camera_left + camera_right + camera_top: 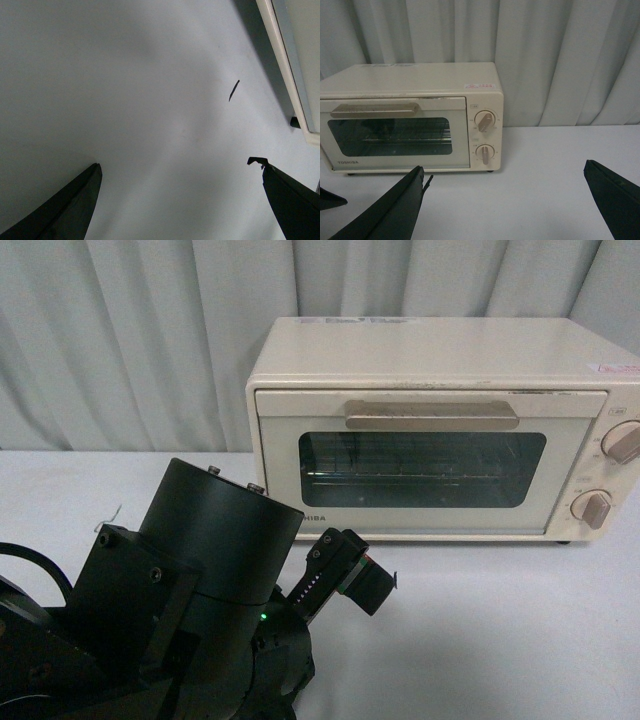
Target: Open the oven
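Observation:
The cream-white oven [440,430] stands at the back right of the white table, its glass door shut and upright. Its bar handle [432,414] runs across the top of the door, and two beige knobs [625,440] sit on the right. My left arm [200,580] fills the lower left of the front view, in front of and left of the oven. My left gripper [177,164] is open over bare table, with the oven's lower edge [295,65] off to one side. My right gripper [504,166] is open and empty, facing the oven [410,120] and its handle [374,110] from a distance.
A pale pleated curtain [130,330] hangs close behind the oven. The white table [500,630] stretches in front of the oven. A small dark sliver [233,90] lies on the table near the oven's foot [295,122].

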`<state>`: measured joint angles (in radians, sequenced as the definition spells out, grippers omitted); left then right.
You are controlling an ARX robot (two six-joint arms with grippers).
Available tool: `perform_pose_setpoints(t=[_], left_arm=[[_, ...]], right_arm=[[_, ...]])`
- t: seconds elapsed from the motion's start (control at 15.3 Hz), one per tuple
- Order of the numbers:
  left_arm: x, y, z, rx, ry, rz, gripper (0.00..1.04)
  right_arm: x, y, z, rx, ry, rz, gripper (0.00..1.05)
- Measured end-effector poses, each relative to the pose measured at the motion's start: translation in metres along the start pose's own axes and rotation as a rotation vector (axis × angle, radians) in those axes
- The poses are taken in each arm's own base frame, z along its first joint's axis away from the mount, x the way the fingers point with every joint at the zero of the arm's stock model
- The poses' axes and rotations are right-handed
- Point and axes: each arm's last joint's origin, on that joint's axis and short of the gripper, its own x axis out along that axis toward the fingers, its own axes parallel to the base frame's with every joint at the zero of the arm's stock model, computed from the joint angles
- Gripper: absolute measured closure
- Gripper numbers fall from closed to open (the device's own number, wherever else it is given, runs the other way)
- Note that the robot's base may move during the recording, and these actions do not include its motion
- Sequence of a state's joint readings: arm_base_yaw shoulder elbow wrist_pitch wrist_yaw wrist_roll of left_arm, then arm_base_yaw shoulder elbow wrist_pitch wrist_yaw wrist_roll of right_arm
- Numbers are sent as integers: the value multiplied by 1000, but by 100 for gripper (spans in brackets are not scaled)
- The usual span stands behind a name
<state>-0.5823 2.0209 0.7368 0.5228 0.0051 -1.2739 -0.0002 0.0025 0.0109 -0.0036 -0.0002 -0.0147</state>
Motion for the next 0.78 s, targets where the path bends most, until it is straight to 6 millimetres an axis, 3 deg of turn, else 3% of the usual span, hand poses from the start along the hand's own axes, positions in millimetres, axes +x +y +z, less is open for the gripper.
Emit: perform_pose_setpoints(t=[0.46, 0.52, 0.65, 0.78], left_arm=[[0, 0, -1, 19, 4, 0, 7], [0, 0, -1, 19, 3, 0, 7], [0, 0, -1, 20, 4, 1, 7], [0, 0, -1, 20, 5, 1, 7]], right_arm=[[0, 0, -1, -7, 14, -15, 6], [3, 3, 0, -78, 115, -125, 6], [24, 1, 31, -239, 112, -312, 6], [56, 3, 66, -335, 34, -309, 6]])
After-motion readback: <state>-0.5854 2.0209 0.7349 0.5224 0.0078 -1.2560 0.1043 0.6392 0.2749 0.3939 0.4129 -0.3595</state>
